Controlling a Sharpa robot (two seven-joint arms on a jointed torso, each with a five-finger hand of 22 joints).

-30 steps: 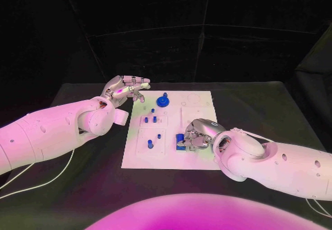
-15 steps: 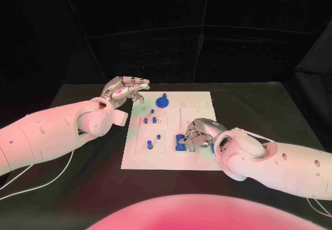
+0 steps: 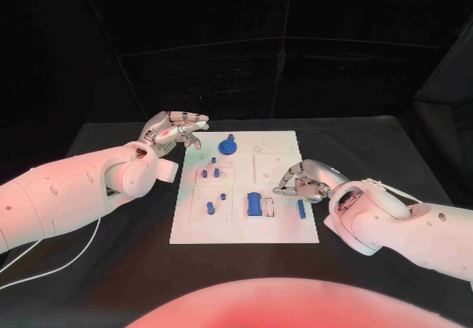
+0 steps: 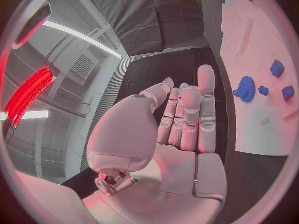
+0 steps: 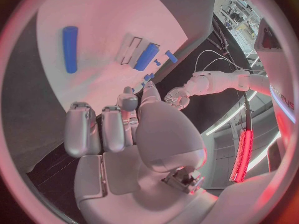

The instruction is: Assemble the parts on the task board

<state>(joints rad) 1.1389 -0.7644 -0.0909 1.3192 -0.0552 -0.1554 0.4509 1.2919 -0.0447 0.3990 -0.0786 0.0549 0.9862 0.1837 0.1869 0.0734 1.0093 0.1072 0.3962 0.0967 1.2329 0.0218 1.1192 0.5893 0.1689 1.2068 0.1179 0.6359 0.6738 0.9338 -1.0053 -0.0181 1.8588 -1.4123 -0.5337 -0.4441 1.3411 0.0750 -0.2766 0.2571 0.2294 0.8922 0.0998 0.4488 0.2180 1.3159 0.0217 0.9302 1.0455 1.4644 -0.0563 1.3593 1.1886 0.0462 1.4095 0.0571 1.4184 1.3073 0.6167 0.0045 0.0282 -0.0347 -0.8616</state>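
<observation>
The white task board (image 3: 286,229) lies in the middle of the black table. Standing on its far part are a blue gear (image 3: 231,143) and small blue pegs (image 3: 205,173). A long blue block (image 3: 254,203) sits in the near half, with a blue rod (image 3: 301,208) lying to its right. My right hand (image 3: 303,181) hovers by the board's right edge, just beyond the rod, fingers curled and holding nothing. The right wrist view shows the rod (image 5: 70,49) and block (image 5: 147,56) ahead of that hand (image 5: 124,134). My left hand (image 3: 178,128) floats off the far left corner, fingers stretched out (image 4: 187,119), near the gear (image 4: 247,88).
Two more blue pegs (image 3: 211,206) stand in the near left plate of the board. Bare black table (image 3: 118,260) surrounds the board on all sides. A white cable (image 3: 59,263) trails under my left arm.
My right hand has pulled away from the blue block, moving right and farther back. The block and the rod now lie uncovered on the board. The left hand has hardly moved.
</observation>
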